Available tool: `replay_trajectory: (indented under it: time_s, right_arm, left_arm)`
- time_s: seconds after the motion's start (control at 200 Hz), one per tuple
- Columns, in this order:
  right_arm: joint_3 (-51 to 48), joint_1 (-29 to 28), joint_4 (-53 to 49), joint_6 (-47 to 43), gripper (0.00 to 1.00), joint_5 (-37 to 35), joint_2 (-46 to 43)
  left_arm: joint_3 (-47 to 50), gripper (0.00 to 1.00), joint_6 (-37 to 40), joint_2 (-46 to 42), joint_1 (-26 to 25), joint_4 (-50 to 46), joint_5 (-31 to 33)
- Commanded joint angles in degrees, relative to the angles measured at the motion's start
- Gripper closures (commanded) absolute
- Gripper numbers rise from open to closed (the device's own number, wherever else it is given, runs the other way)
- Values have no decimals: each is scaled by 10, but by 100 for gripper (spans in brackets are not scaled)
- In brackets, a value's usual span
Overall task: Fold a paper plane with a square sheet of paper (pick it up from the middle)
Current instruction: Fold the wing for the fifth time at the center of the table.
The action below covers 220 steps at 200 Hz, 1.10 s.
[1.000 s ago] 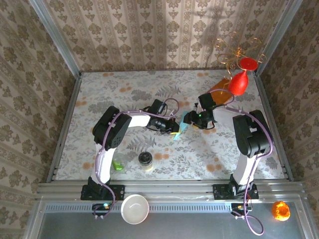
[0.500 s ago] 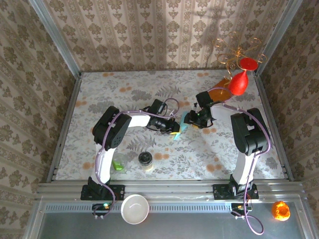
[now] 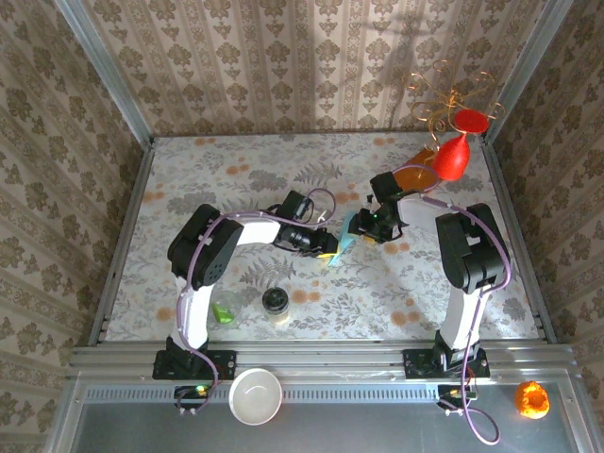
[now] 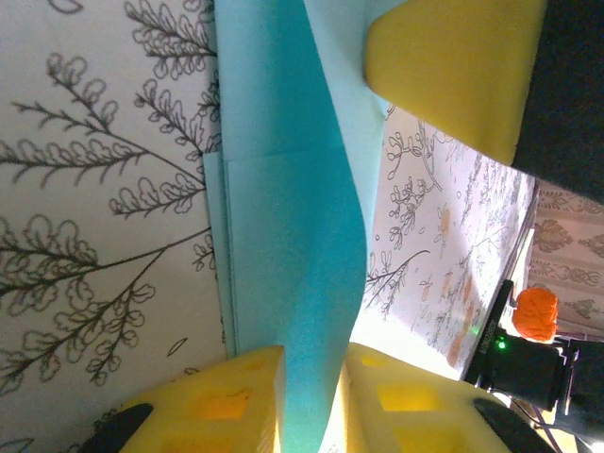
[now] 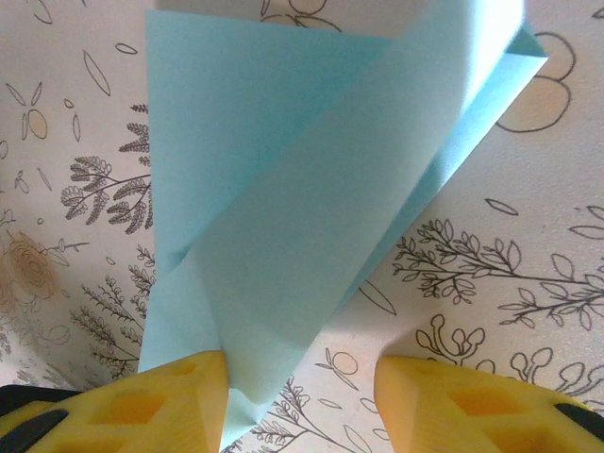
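Note:
The light blue square sheet of paper [image 3: 345, 238] lies partly folded on the flowered table between my two grippers. In the left wrist view a raised flap of the paper [image 4: 293, 236] runs between my left gripper's [image 4: 311, 363] yellow fingers, which stand slightly apart, so it is open. My left gripper [image 3: 330, 251] sits at the paper's left edge. My right gripper [image 3: 361, 225] is at the paper's right side. In the right wrist view the folded paper [image 5: 283, 217] rests against the left finger [image 5: 179, 392]. My right gripper [image 5: 300, 373] is about half open with part of the paper and some bare table between its fingers.
An orange-brown sheet [image 3: 415, 176] and a red ornament on a wire stand [image 3: 453, 156] are at the back right. A dark-lidded jar [image 3: 276, 303] and a small green object [image 3: 224, 310] stand near the front. A white bowl [image 3: 256, 395] and an orange ball [image 3: 531, 399] lie off the table.
My left gripper's jaws have parted a little around the paper flap. The left arm's elbow has shifted slightly left. My right gripper edged toward the paper and narrowed a bit.

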State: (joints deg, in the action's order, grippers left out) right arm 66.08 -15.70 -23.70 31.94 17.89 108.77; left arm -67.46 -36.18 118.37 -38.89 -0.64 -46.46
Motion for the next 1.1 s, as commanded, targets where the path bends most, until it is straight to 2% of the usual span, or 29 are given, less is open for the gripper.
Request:
replay_trajectory:
  time_s: [0.0,0.485,0.825,1.095]
  right_arm:
    - [-13,-11,18,2,50,-57,64]
    - [24,-19,-35,2,51,-74,85]
    - [55,-35,-68,-3,44,-90,107]
    - [67,-37,-93,0,44,-97,118]
  left_arm:
    - [10,77,21,-12,4,-29,16]
    - [7,86,51,10,2,-63,33]
    - [21,87,60,9,2,-69,40]
    - [11,86,57,-5,2,-70,39]
